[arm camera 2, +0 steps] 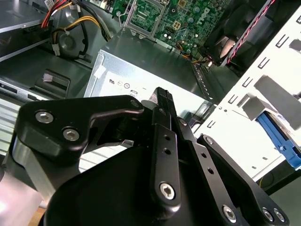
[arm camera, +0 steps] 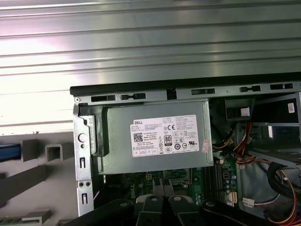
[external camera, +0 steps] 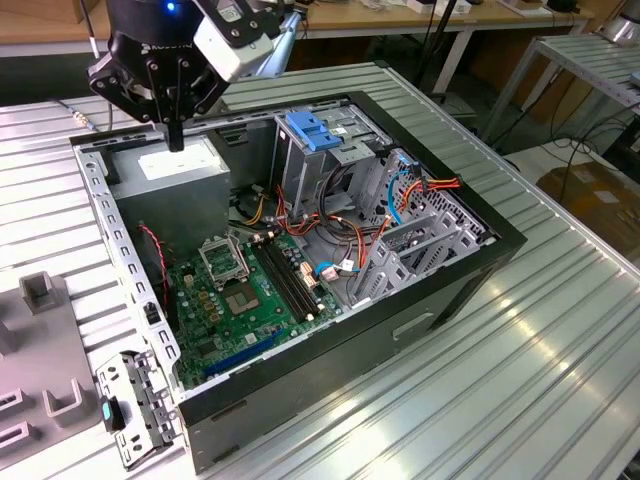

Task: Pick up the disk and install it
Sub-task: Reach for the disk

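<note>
Grey moulded fixture (external camera: 40,340) on the ribbed tabletop (external camera: 560,350) at the exterior view's left; in the first wrist view, what looks like the disk (arm camera: 9,151) lodged there (a blue edge, nothing surer). Further right, black pincer (external camera: 175,143), fingers together and empty, poised over the power-supply box (external camera: 185,175) inside the open computer case (external camera: 420,320). Right again, blue latch (external camera: 312,130) atop the cage (external camera: 300,175).

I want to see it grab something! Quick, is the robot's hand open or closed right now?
Hand: closed, with nothing in it, above the grey power-supply box.
</note>
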`<state>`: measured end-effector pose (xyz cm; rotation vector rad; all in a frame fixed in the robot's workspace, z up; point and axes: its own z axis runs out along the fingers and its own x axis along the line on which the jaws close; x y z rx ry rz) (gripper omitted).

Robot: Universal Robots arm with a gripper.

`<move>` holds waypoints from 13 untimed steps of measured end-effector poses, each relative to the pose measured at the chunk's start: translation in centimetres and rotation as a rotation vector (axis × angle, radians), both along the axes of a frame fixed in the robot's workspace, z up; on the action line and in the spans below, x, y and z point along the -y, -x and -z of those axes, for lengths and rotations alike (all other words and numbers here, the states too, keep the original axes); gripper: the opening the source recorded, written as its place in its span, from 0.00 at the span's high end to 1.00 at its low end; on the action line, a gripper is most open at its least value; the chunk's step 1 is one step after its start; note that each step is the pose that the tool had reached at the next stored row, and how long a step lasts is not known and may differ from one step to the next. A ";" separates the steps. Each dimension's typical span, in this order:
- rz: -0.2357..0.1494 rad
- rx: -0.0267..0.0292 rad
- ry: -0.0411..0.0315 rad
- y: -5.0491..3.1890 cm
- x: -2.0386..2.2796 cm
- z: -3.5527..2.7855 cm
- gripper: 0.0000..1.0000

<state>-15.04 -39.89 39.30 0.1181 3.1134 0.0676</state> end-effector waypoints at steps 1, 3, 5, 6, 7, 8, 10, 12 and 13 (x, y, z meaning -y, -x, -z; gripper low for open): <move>0.000 0.0000 -0.0001 0.07 0.00 0.00 0.89; 0.000 0.0000 0.0000 0.15 0.00 0.00 0.89; 0.000 0.0000 -0.0001 0.23 0.00 0.01 0.89; 0.000 -0.0001 0.0000 0.30 0.00 0.00 0.89; 0.000 -0.0001 0.0000 0.36 0.00 0.00 0.89; 0.000 0.0000 0.0000 0.43 0.00 0.01 0.89; 0.000 -0.0001 0.0000 0.54 0.00 0.00 0.89; 0.000 -0.0001 0.0000 0.65 0.00 0.01 0.89; 0.000 -0.0001 0.0000 0.72 0.00 0.01 0.89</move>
